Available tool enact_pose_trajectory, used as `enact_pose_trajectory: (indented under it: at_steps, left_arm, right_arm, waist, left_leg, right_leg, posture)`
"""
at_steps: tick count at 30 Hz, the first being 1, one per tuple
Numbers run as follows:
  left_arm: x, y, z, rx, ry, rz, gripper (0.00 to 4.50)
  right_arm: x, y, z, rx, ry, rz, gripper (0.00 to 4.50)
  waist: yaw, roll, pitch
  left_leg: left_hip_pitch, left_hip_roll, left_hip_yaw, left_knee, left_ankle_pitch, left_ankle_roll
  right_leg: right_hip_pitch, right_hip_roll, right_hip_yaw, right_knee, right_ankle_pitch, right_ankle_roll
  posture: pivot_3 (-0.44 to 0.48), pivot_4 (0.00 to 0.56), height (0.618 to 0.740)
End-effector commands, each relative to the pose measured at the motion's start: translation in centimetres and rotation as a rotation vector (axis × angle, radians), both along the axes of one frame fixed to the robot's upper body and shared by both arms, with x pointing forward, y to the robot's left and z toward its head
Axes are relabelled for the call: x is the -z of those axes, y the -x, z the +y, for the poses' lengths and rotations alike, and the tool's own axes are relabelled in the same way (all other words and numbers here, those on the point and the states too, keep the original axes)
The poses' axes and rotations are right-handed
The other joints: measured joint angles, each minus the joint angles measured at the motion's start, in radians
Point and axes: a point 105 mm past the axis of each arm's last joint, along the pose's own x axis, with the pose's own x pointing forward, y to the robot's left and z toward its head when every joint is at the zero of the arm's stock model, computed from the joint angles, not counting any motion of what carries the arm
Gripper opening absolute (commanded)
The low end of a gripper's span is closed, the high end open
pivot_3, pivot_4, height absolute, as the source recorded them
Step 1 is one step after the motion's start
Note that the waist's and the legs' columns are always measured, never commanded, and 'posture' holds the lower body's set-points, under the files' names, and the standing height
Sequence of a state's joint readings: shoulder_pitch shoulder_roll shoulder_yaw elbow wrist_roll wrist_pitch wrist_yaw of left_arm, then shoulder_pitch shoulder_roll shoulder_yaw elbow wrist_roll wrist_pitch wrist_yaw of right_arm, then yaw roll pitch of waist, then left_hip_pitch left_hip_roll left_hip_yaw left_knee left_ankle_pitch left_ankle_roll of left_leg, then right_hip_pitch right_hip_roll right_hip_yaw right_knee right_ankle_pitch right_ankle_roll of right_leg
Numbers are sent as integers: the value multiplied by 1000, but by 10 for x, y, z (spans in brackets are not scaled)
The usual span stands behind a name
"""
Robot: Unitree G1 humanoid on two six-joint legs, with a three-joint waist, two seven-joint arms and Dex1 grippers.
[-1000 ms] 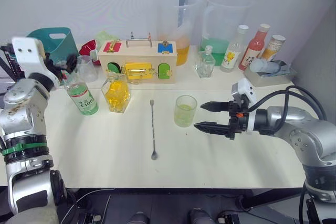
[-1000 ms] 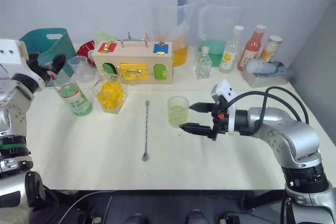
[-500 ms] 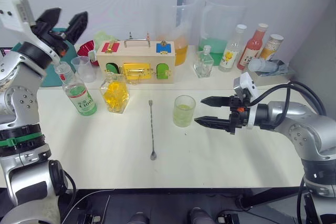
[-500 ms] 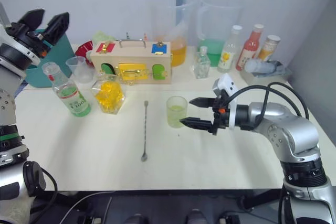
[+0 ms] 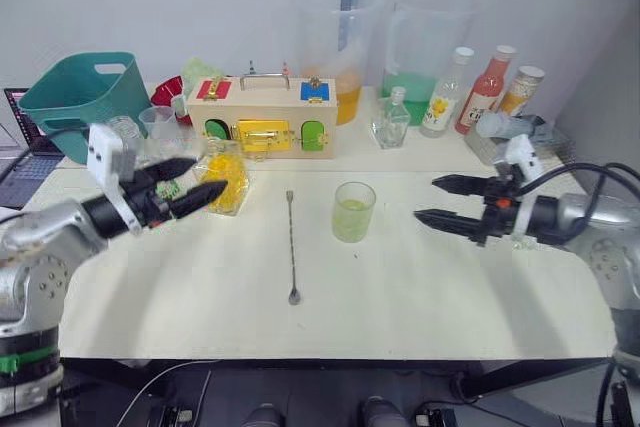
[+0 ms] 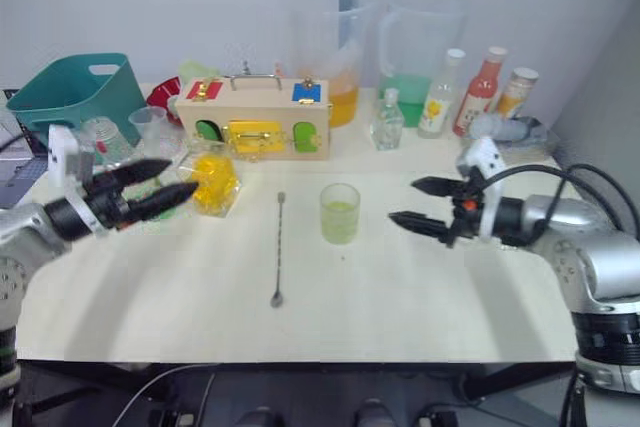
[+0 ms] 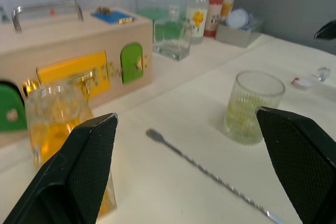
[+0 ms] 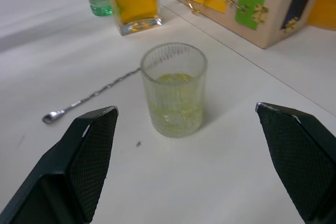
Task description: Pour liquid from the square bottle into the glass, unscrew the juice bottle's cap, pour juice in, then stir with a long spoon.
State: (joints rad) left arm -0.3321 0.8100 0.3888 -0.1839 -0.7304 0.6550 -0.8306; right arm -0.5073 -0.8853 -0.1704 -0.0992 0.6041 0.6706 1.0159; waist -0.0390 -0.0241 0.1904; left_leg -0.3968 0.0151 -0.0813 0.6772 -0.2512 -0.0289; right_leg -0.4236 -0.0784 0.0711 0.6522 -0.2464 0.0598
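Note:
The glass [image 5: 352,211] stands mid-table, holding some pale yellow-green liquid. Just left of it the long spoon [image 5: 291,247] lies flat, bowl toward me. The square bottle [image 5: 224,173] of yellow liquid sits at the left, partly behind my open left gripper [image 5: 206,176], whose empty fingers point at it. The juice bottle [image 6: 103,135] stands uncapped behind that arm, mostly hidden. A small white cap [image 7: 303,82] with a red rim lies on the table to the right of the glass. My right gripper [image 5: 427,198] hovers open and empty, well to the right of the glass.
A wooden latch box [image 5: 260,117] sits behind the square bottle, with a teal basket [image 5: 85,95] and a clear measuring cup [image 5: 158,127] at back left. Two big jugs [image 5: 345,47] and several bottles [image 5: 485,87] line the back right.
My left arm has moved toward me, to the right and slightly down from above the juice bottle, gripper still open, now in front of both bottles. My right gripper has drawn back to the right, away from the glass.

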Motion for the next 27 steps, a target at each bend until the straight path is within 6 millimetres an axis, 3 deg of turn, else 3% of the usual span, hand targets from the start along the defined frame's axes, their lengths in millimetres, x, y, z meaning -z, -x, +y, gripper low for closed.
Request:
enact_pose_trajectory:
  at_steps: [1,6,11,20,27]
  left_arm:
    - [0,11,2,11,-50,-53,4458]
    - [28,18,24,-71,-93,-22,4458]
    - [67,30,66,-208,-147,54,4458]
    - [100,51,126,-406,-134,120,4458]
    - [104,52,130,-420,-135,122,4458]
  right_arm:
    - [-7,3,-18,24,24,-59,4500]
    - [6,7,-35,61,22,-52,4500]
    - [31,13,-67,156,55,-6,4500]
    - [55,31,-111,261,60,15,4500]
    - [60,35,-121,284,61,32,4500]
  waist:
    - [-1,0,0]
    - [-3,0,0]
    - [-3,0,0]
    - [-2,0,0]
    - [-3,0,0]
  left_leg:
    - [0,0,0,-1,0,0]
    - [0,1,1,-1,0,0]
    - [1,1,2,-3,0,0]
    - [2,1,2,-2,0,0]
    - [6,2,3,-2,0,0]
  right_leg:
    - [1,0,0,-2,0,0]
    - [1,1,0,-4,0,0]
    - [1,1,0,-4,0,0]
    - [3,0,0,-5,0,0]
    - [6,1,0,-5,0,0]
  posture:
    - [0,150,740]
    - [0,150,740]
    - [0,150,740]
    - [0,150,740]
    - [0,150,740]
